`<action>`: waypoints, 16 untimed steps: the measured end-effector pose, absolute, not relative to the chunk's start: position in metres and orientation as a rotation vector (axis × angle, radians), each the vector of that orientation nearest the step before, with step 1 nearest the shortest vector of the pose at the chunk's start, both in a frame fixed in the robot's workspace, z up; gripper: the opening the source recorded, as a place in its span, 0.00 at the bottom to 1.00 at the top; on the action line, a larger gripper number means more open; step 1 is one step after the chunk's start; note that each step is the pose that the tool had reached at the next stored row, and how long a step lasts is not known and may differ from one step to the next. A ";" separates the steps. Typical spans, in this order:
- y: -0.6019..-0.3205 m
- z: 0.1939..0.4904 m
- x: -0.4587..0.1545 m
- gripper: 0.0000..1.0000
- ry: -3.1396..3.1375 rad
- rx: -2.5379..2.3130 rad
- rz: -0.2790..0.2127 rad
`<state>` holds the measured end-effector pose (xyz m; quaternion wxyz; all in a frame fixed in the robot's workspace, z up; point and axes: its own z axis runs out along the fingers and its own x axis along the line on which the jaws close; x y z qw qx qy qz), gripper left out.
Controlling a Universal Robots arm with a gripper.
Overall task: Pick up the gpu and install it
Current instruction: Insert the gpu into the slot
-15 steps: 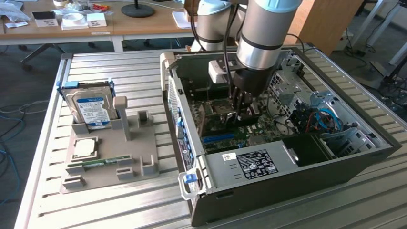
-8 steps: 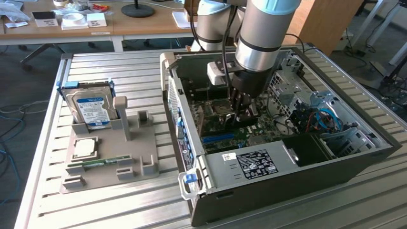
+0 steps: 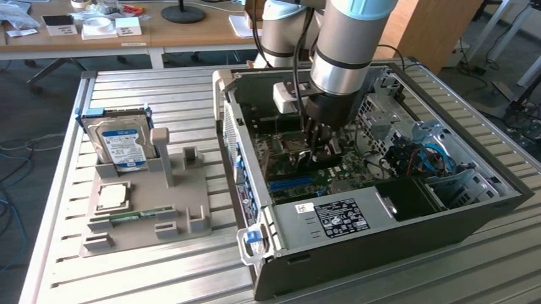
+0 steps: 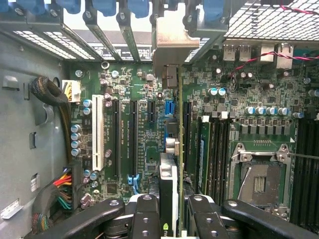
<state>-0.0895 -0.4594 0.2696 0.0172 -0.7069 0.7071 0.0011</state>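
Observation:
My gripper [image 3: 325, 151] reaches down inside the open computer case [image 3: 363, 221], above the motherboard [image 3: 296, 183]. In the wrist view the gpu [image 4: 169, 186] shows edge-on as a slim strip between the two black fingers [image 4: 144, 219], which are shut on it. Its metal bracket [image 4: 172, 45] stands at the case's rear slot openings. The card hangs over the motherboard's expansion slots [image 4: 133, 134], beside the blue connector [image 4: 169, 107]; whether its edge touches a slot I cannot tell.
A grey fixture tray [image 3: 148, 209] on the slatted table holds a hard drive with a blue-white label [image 3: 123, 145], a processor [image 3: 114, 195] and a green memory stick [image 3: 135, 216]. Cables [image 3: 422, 158] and drive cages crowd the case's right side. A desk [image 3: 101, 31] stands behind.

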 end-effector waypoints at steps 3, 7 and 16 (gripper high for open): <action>-0.460 0.270 -0.090 0.27 2.197 -2.197 0.003; -0.460 0.269 -0.090 0.27 2.198 -2.197 0.003; -0.460 0.268 -0.095 0.27 2.198 -2.197 0.003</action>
